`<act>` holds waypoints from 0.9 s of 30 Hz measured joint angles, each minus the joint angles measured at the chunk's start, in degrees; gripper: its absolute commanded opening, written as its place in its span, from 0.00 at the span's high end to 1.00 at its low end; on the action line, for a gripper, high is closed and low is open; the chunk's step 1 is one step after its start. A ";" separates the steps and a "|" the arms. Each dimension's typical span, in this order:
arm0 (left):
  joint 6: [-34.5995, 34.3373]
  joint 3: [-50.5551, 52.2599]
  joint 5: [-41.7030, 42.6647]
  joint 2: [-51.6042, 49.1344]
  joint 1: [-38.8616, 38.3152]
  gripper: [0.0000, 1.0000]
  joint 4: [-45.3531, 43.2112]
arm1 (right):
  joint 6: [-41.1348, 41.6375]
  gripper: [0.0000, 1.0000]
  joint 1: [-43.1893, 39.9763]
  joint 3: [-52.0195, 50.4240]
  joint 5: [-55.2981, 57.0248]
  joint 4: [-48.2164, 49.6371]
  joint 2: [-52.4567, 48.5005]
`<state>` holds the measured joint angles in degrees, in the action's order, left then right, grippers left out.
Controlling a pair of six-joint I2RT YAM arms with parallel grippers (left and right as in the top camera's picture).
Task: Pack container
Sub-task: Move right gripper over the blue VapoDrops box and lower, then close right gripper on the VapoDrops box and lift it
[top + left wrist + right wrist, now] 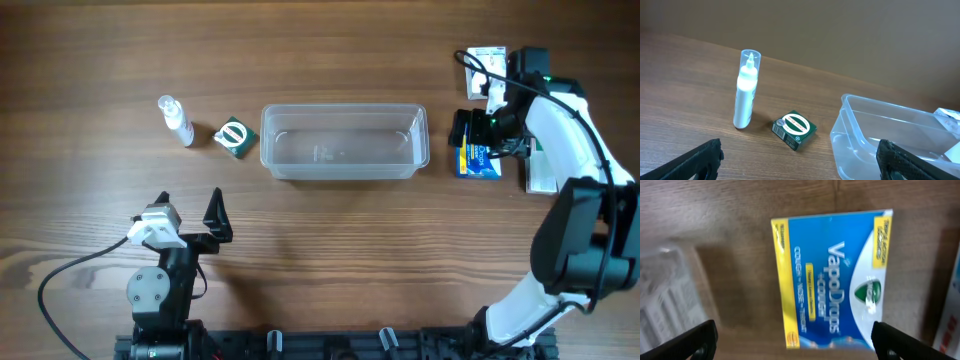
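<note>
Two grippers, both spread and empty: your right gripper (795,331) hovers over the blue box (832,275), apparently lining up a pick; the container (345,106) sits mid-table, unfilled; left gripper (188,205) waits near its base.

Upright spray bottle (746,90) beside green box (794,130), blue VapoDrops box (832,280) apart

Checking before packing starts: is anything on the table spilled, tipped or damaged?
Nothing stands out. The clear plastic rectangular tub sits upright, the small clear spray bottle stands upright, and the small green box and blue-and-yellow cardboard box lie flat, undamaged.
</note>
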<state>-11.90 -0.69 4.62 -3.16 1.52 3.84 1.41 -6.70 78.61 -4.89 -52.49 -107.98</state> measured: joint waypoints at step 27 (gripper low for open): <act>0.00 0.00 0.00 0.00 0.00 0.00 0.00 | -0.15 0.08 0.00 -0.28 8.20 6.27 -6.58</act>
<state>-11.90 -0.69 4.62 -3.16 1.52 3.84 1.26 -6.70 78.32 3.31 -46.22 -114.56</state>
